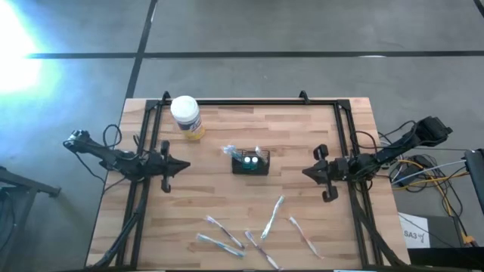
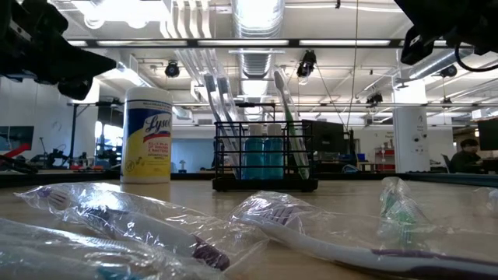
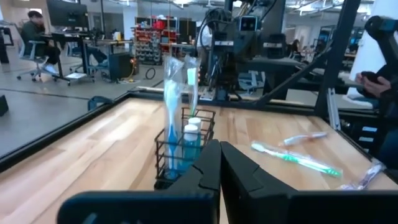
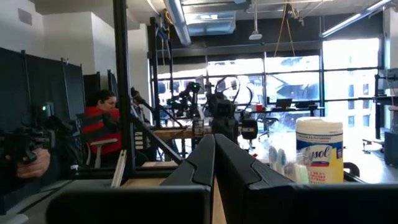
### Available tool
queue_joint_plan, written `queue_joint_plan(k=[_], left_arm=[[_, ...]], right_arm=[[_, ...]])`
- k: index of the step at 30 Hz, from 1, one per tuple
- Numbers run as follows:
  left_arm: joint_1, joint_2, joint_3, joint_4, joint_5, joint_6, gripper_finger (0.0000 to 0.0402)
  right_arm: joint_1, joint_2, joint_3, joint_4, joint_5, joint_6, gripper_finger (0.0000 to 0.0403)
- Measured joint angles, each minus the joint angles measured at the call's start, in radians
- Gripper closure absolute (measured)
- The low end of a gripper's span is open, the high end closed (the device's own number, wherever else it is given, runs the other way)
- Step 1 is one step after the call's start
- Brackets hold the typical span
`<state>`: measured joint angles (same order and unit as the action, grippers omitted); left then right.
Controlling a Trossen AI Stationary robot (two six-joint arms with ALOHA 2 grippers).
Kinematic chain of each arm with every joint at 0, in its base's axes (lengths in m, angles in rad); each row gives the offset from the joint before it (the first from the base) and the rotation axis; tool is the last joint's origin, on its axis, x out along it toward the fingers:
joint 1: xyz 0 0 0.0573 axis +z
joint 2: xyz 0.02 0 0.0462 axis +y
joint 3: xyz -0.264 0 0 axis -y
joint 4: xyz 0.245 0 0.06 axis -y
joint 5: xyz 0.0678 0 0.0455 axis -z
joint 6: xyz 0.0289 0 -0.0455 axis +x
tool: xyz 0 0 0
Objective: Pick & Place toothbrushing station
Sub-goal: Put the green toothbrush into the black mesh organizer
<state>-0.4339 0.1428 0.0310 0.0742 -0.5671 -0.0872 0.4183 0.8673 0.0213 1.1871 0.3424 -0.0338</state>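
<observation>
Toothbrushing station (image 1: 250, 163) sits mid-table, upright, black wire holder w/ a few brushes standing in it plus two white-capped tubes. Lysol wipes canister (image 1: 186, 116) well apart, toward the far left corner. Wrapped toothbrushes (image 1: 271, 219) scattered on the near side of the wood table (image 1: 302, 136). Left gripper (image 1: 184, 164) clenched, holding nothing, left of the station. Right gripper (image 1: 306, 171) also clenched, empty, on its right. Both apart from it.
</observation>
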Motion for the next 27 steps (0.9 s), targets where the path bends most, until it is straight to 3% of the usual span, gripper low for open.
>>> queue_joint_plan(k=[7, 14, 27], left_arm=[[0.0, -0.024, -0.022, 0.002, -0.019, -0.016, 0.0392], [0.0, -0.017, -0.022, 0.036, -0.043, -0.003, 0.0398], [0.0, -0.015, -0.023, 0.005, -0.037, 0.0, 0.0361]], right_arm=[[0.0, 0.0, 0.005, 0.004, 0.008, -0.07, 0.0394], [-0.002, 0.0, 0.005, 0.005, 0.196, -0.18, 0.0394], [-0.002, 0.083, 0.047, 0.006, 0.211, -0.19, 0.0394]])
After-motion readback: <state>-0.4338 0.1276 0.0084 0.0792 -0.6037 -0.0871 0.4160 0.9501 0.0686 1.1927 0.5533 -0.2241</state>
